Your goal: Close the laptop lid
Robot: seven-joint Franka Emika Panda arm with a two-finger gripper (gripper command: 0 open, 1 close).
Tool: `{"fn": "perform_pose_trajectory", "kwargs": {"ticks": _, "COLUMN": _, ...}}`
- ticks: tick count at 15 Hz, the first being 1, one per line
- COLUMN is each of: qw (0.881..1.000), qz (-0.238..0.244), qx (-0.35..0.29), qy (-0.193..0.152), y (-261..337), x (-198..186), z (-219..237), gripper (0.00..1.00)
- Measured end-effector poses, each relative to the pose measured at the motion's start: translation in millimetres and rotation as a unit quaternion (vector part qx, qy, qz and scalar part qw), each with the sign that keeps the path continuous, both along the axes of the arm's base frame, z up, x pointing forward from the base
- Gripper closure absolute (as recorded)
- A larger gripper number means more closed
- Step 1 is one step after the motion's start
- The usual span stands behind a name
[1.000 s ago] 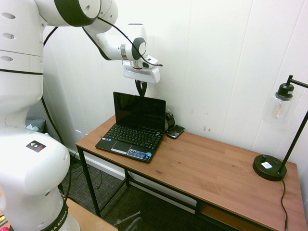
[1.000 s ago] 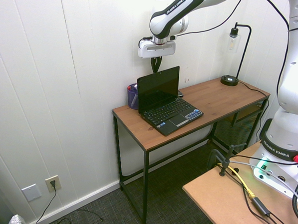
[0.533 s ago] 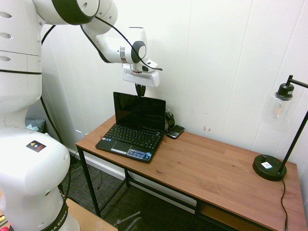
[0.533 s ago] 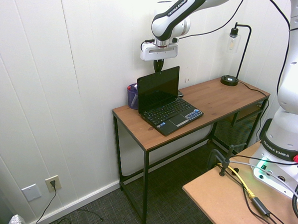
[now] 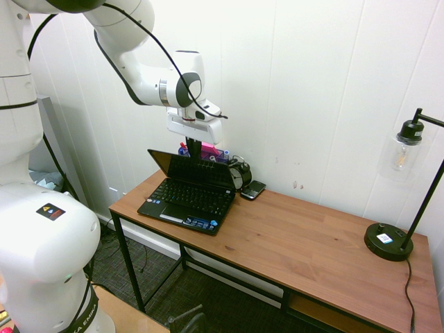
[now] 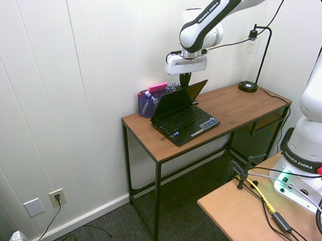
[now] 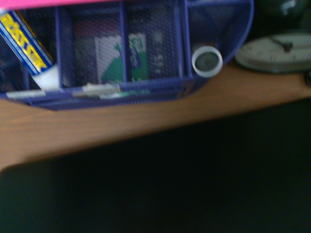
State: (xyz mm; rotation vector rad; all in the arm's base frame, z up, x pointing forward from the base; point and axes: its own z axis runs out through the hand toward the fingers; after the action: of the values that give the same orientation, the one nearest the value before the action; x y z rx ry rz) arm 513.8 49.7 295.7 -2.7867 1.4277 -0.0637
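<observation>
Tilting forward since earlier, the thin black glossy laptop lid (image 5: 193,170) is leaning above its keyboard at the worktop's (image 5: 298,229) left, probably light, stiff-hinged; the closed black two-finger claw (image 5: 193,147) is best pushing its top edge mid-span.

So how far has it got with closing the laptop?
Partway, it seems. The laptop lid now leans forward over the keyboard, tipped further than a moment ago. In hand: the shut gripper is behind the lid's top edge, apparently pushing it. Left: swinging the lid down flat, since the keyboard still shows.
</observation>
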Motion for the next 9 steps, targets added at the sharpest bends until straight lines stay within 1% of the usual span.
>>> {"fn": "perform_pose_trajectory", "kwargs": {"ticks": 5, "qw": 0.999, "qz": -0.015, "qx": -0.001, "qy": 0.035, "y": -24.4, "x": -46.8, "z": -46.6, "gripper": 1.00}}
{"fn": "perform_pose_trajectory", "kwargs": {"ticks": 8, "qw": 0.998, "qz": -0.020, "qx": 0.003, "qy": 0.051, "y": -34.2, "x": -59.8, "z": -66.4, "gripper": 1.00}}
{"fn": "perform_pose_trajectory", "kwargs": {"ticks": 9, "qw": 0.998, "qz": -0.021, "qx": 0.005, "qy": 0.051, "y": -35.3, "x": -60.0, "z": -69.7, "gripper": 1.00}}
